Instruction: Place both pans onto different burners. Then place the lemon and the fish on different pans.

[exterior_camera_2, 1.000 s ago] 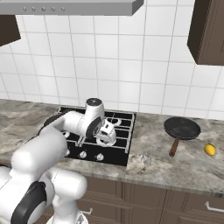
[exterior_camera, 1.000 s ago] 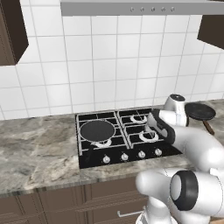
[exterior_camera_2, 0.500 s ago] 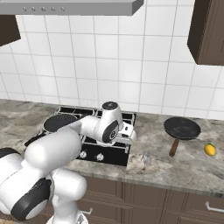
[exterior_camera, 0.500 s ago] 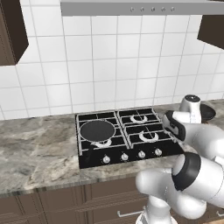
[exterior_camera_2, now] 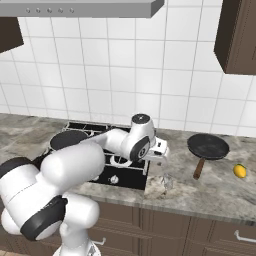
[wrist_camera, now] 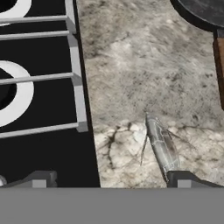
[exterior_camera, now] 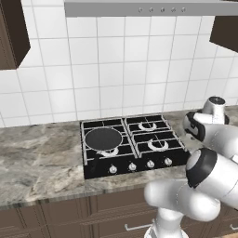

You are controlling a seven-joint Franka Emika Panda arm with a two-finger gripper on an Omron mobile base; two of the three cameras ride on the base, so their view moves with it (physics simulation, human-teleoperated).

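pan (wrist_camera: 205, 11) cropped at top edge — fish (wrist_camera: 162, 146) tail behind fingertip

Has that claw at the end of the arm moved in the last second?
Yes. In the right base view the gripper has swung right, off the cooktop and out over the counter, toward the pan sitting there.

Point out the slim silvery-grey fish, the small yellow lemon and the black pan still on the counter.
Slim silvery-grey fish (wrist_camera: 161, 146), hand view, mid-body.
Small yellow lemon (exterior_camera_2: 240, 171), right base view, centre.
Black frying pan on the counter (exterior_camera_2: 208, 146), right base view, pan floor.
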